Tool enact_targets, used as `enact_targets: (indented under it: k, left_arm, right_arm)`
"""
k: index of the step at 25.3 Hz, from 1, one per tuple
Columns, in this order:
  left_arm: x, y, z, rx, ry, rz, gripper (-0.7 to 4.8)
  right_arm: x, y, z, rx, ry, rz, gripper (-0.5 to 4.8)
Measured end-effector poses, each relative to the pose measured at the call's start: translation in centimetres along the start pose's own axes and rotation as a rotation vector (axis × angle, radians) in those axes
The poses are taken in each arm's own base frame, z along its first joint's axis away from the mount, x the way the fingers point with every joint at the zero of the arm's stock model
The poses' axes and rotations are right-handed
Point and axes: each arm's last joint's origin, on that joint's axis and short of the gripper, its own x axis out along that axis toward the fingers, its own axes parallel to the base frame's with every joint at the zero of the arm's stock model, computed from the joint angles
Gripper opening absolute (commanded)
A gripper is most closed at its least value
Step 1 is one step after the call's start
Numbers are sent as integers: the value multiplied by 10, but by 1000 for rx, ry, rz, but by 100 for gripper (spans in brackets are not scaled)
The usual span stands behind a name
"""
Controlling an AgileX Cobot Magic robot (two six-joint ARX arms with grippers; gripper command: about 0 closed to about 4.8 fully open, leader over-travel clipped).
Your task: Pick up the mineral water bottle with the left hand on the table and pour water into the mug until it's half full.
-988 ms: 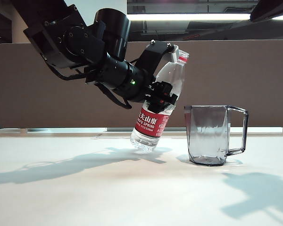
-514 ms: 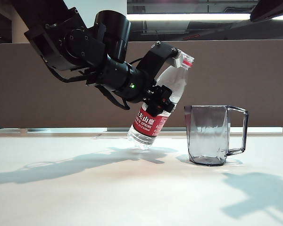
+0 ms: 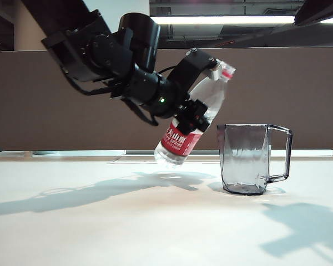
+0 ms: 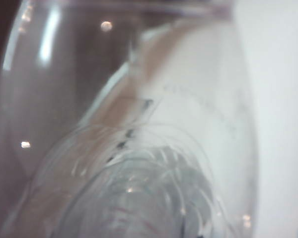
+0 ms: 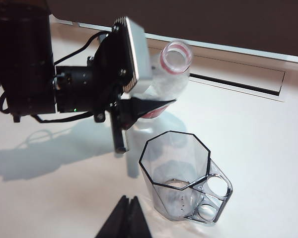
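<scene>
Exterior view: left end effector [image 3: 197,91] tilts mineral water bottle [image 3: 193,124] beside mug [image 3: 250,158]

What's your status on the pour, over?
Left gripper shut on mineral water bottle, held tilted above the table, open neck toward mug. No water in mug yet. Right gripper shut, idle near mug. Nothing in the way.

Open table [image 3: 100,221] left of the mug [image 3: 250,158]; tilted mineral water bottle [image 3: 191,124] crowds its rim.
</scene>
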Motion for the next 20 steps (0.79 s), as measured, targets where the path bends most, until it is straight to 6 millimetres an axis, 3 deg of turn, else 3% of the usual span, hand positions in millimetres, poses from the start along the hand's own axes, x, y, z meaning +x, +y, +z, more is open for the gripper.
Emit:
enact_targets:
  k: [10, 20]
  left_arm:
    - [1, 2, 3, 172, -1, 0, 182]
    - [1, 2, 3, 218, -1, -1, 182]
  right_arm:
    - [0, 0, 0, 0, 0, 0, -8]
    - [0, 0, 0, 0, 0, 0, -8]
